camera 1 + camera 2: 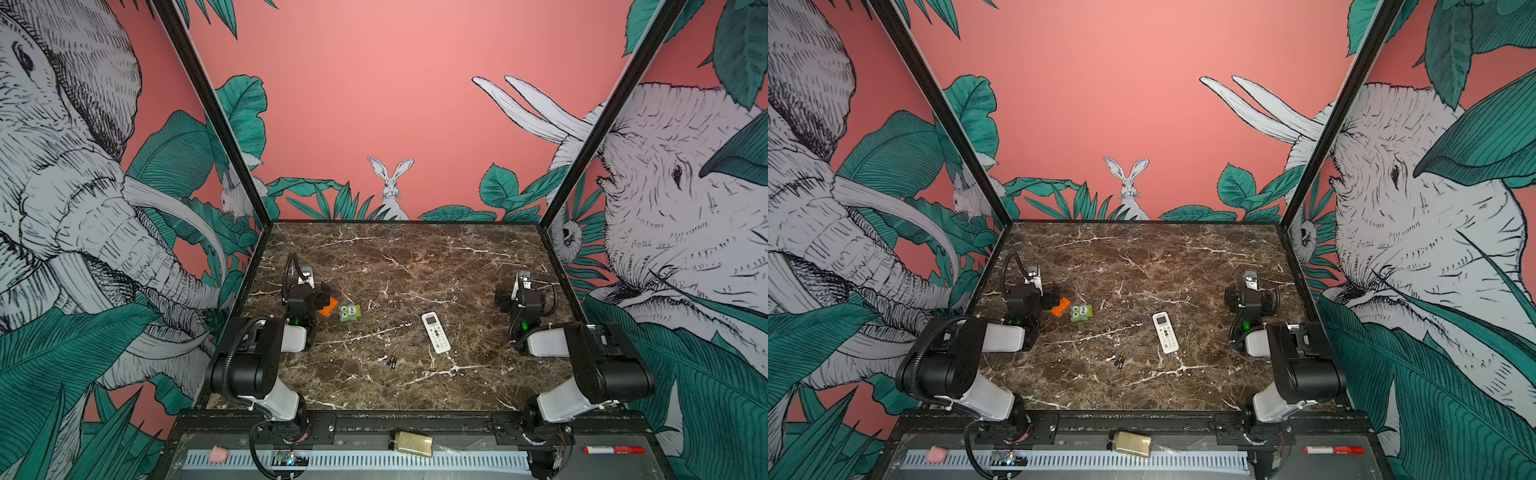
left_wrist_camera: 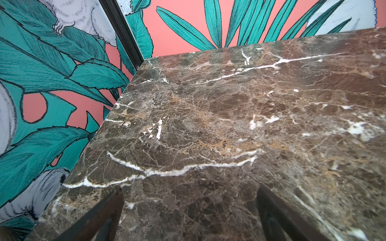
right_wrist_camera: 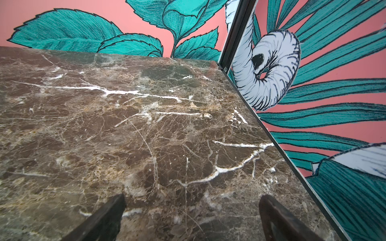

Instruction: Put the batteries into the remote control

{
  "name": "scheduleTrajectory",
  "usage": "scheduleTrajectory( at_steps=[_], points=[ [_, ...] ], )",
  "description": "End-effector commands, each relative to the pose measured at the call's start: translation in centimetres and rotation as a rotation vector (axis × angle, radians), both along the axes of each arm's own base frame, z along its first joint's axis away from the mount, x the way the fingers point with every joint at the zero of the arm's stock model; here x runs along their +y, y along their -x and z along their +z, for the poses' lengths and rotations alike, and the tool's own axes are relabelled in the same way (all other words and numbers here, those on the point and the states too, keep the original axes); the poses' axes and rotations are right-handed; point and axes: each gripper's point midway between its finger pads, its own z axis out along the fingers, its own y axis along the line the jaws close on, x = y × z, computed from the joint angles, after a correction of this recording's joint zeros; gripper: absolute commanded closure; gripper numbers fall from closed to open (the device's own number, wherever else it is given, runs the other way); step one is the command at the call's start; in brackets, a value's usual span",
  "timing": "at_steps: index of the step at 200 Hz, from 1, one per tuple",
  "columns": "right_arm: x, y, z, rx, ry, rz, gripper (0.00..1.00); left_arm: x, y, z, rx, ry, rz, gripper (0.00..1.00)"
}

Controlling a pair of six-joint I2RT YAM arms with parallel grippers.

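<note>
1. Brown marble worktop: the white remote control lies buttons-up near the middle, with the batteries together just beside it, not touching
2. Nothing looks started; the left gripper and right gripper hover wide open, empty, over bare marble
3. Next, I'd guess: flip the remote to reach its back
4. A green owl block and an orange piece sit off left, blocking nothing

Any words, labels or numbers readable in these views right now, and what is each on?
No text is readable.
remote control: screen and button markings too small.
red marker: label blurred.
green owl block: face marks too small.
Wrist views: no text.
</note>
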Motion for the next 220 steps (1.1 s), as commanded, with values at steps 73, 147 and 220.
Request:
scheduleTrajectory(
  at_steps=[73,147,220],
  points=[
    [-0.1,-0.6,1.1,-0.042,-0.006,-0.003,0.01,0.0,-0.1,0.8,-0.026,0.011,-0.001,0.0],
    [-0.4,-0.5,1.5,-0.045,-0.003,-0.027,0.01,0.1,-0.4,1.5,-0.001,0.008,0.002,0.0],
    [0.4,-0.1,6.1,-0.019,0.036,-0.013,0.01,0.7,1.0,4.9,0.142,-0.036,0.024,0.0]
  ],
)
